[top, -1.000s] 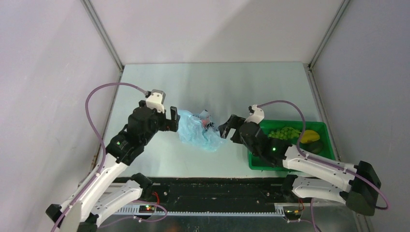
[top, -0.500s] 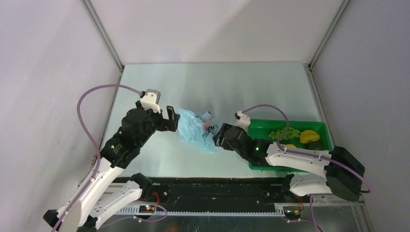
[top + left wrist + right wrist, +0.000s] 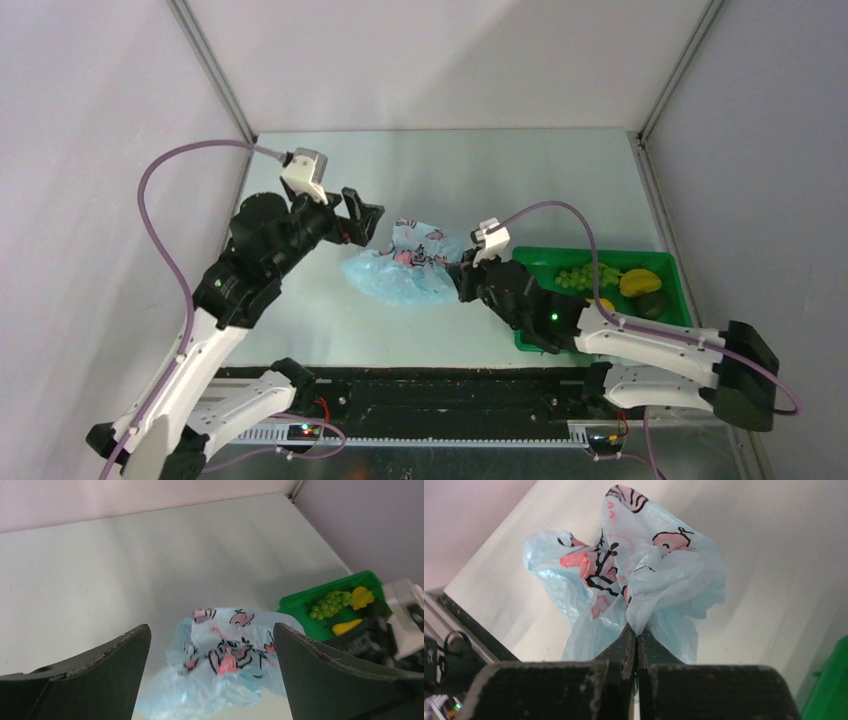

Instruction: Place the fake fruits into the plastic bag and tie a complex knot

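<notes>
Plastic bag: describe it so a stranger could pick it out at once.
On the pale table, left of the green tray, lies a crumpled plastic bag. It alone is light-blue and translucent, with pink-and-black prints.

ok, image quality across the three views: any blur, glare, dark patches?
Top external: even light, sharp, only a soft sheen on the table. Left wrist: left fingers dark and soft-edged, plastic bag slightly soft, right arm at the edge blurred. Right wrist: bag crisp and bright, right fingers near-black, grainy.
</notes>
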